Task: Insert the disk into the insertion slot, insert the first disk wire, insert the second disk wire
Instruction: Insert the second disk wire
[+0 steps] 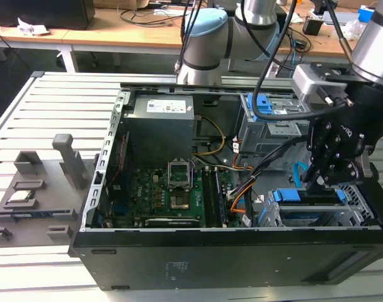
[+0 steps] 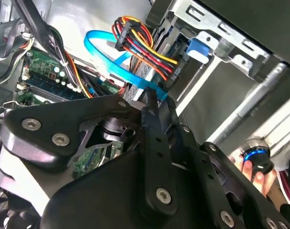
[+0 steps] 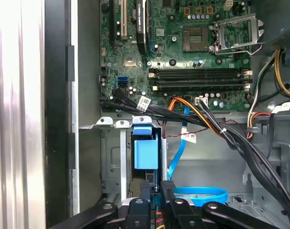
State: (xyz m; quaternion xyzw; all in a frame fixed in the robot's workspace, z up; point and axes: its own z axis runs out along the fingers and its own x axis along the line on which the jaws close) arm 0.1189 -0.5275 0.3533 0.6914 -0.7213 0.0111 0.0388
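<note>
The gripper [image 1: 322, 179] is hanging right over the disk [image 1: 311, 207], which is sitting in the insertion slot [image 1: 358, 204] at the case's corner; fingers look nearly together, pinching a connector I think.

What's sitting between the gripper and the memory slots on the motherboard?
In the first wrist view, the blue-framed disk in its insertion slot sits just beyond the gripper; a black cable bundle then crosses before the memory slots.

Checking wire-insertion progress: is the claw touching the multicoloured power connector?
Cannot tell. In the second wrist view the claw tips end right at the multicoloured power connector wires and blue cable, but overlap hides any contact or gap.
</note>
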